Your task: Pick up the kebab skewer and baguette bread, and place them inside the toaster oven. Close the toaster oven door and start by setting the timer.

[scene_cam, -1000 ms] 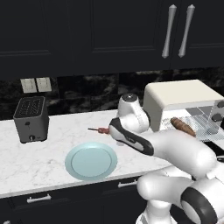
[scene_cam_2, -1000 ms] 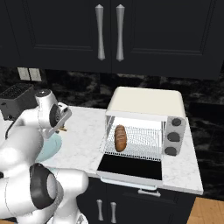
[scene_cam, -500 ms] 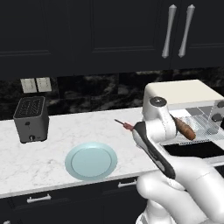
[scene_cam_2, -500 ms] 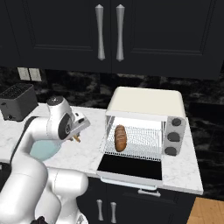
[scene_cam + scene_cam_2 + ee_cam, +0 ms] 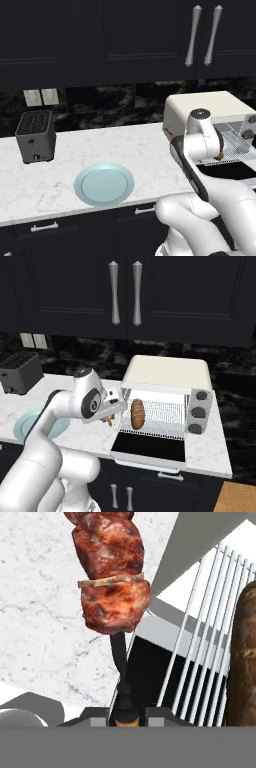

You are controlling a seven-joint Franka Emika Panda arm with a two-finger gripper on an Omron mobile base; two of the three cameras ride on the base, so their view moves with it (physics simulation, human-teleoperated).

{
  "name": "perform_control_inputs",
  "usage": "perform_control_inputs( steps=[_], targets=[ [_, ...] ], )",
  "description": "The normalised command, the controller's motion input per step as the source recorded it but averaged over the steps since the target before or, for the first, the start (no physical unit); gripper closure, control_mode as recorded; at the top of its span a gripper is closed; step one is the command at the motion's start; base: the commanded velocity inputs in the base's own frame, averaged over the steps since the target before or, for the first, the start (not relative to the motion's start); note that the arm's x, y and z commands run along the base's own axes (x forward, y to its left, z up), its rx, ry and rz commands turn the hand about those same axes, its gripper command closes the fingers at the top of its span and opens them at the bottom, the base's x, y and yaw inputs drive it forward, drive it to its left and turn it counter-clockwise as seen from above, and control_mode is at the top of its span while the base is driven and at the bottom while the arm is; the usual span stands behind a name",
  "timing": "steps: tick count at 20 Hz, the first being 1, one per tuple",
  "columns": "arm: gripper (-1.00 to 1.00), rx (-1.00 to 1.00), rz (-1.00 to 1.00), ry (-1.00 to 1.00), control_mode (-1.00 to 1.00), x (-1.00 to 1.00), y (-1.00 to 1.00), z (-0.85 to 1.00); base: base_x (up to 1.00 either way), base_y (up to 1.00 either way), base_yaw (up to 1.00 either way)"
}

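While gripping: the hand (image 5: 128,719) is pinching the skewer (image 5: 111,577) by its stick.
Bread (image 5: 137,413): lying on the oven (image 5: 167,376) rack, just beside the hand.

Kebab skewer (image 5: 111,577) top cut off by hand-view edge.

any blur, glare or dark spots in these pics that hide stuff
Hand view: the kebab skewer is soft and blurry up close, and the baguette is cut off by the right edge. Left base view: the arm blocks part of the toaster oven. Right base view: even light, no glare, the loaf sharp on the rack, the gripper at the oven's left edge.
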Motion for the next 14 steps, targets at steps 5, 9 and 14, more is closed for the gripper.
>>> perform_control_inputs(
  steps=[5,9,14],
  targets=[
    [1.0,0.0,-0.06,0.0,-1.0,-0.24,-0.86,0.07,0.0,0.0,0.0],
    [1.0,0.02,-0.07,0.0,-1.0,-0.29,-0.78,0.0,0.0,0.0,0.0],
    [1.0,0.06,-0.13,0.0,-1.0,-0.06,-0.79,0.06,0.0,0.0,0.0]
  ],
)
